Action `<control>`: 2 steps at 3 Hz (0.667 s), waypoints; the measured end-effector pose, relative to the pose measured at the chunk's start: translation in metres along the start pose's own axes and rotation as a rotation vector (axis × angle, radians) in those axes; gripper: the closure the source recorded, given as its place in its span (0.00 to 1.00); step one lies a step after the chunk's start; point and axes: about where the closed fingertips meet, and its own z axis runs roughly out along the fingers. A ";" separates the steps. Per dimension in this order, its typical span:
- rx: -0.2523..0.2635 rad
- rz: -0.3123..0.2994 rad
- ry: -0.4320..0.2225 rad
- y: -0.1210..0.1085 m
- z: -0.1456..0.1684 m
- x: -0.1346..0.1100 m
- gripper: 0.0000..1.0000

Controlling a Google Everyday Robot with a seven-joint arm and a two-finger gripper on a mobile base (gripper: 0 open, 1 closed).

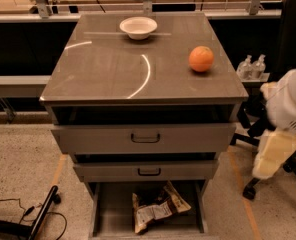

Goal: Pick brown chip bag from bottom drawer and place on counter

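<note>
The brown chip bag (159, 207) lies crumpled in the open bottom drawer (104, 215), right of centre, white label facing up. The counter (113, 69) is the glossy grey-brown top of the cabinet, with a curved light reflection. My arm shows at the right edge as a white and cream shape. Its gripper end (274, 155) hangs beside the cabinet a little above counter height, well to the right of and above the bag, touching nothing.
An orange (201, 59) sits on the counter's right side and a white bowl (138, 27) at its back. The two upper drawers (145, 138) stand slightly open above the bottom one. An office chair (283, 134) stands to the right, and cables and a black bar (38, 216) lie at lower left.
</note>
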 end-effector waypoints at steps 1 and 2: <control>0.011 0.016 0.011 0.032 0.056 0.010 0.00; -0.020 0.002 0.007 0.070 0.112 0.004 0.00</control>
